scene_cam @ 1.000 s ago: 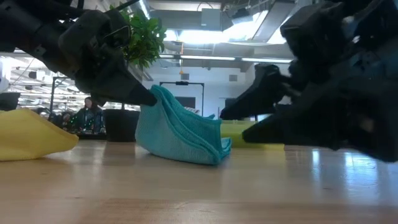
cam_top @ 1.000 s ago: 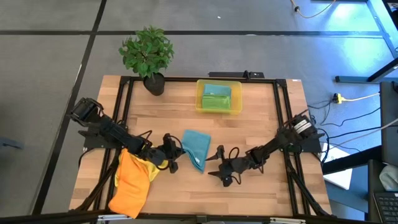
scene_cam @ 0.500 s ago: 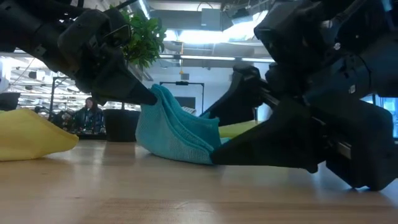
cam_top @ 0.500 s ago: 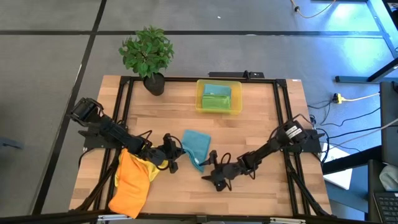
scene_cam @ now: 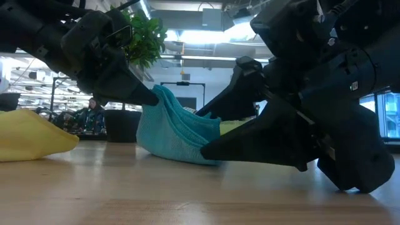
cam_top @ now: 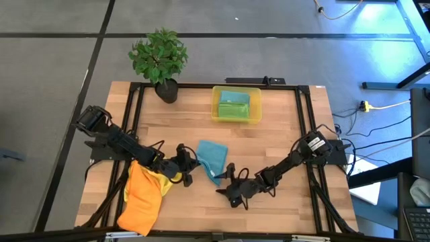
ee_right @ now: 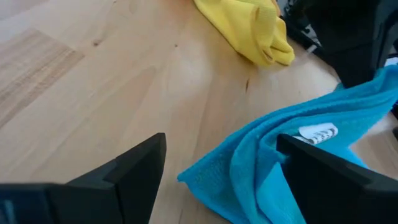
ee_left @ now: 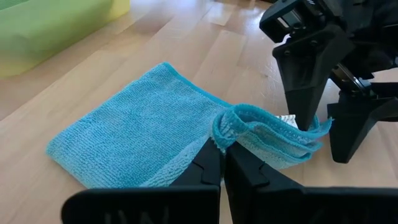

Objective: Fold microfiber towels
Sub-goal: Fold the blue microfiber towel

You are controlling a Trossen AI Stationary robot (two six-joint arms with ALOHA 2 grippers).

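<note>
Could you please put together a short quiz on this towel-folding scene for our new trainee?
1. True or false: the left pincer is shut on a raised corner of the soft teal-blue microfiber towel.
2. Which best fits the right pincer? A) shut on the towel; B) open beside the towel's near corner; C) parked by the plant.
3. Fill in: folded green and teal cloths lie in the translucent yellow plastic ____.

Key: 1 true; 2 B; 3 bin.
</note>
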